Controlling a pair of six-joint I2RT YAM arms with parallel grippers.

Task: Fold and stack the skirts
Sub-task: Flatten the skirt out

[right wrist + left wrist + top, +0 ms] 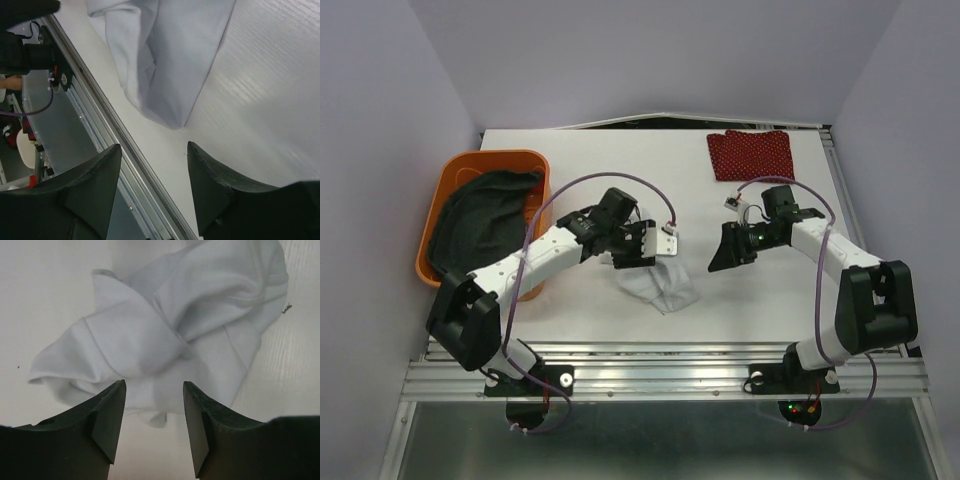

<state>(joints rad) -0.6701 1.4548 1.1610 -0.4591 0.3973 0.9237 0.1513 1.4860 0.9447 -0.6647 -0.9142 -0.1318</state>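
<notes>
White skirt crumpled mid-tabletop, both end effectors spread and empty.
Top view: the white skirt [660, 285] lies bunched under the left end effector [638, 255]; the right end effector [725, 260] hangs apart beside it; the red skirt [750, 154] lies flat at the far edge; the dark grey skirt [480, 215] fills the orange basket [495, 157]. Left wrist: fingers [110, 415] parted, the cloth just beyond them. Right wrist: fingers [95, 185] parted over bare tabletop [260, 100], a skirt fold ahead.

Colours I see from here
Plain white skirt [658, 285] on a white table [620, 170]; red skirt [751, 154] with tiny white dots; dark grey skirt [480, 220]; orange basket [485, 160]; my left claw [154, 385] and right claw [154, 145] black.
</notes>
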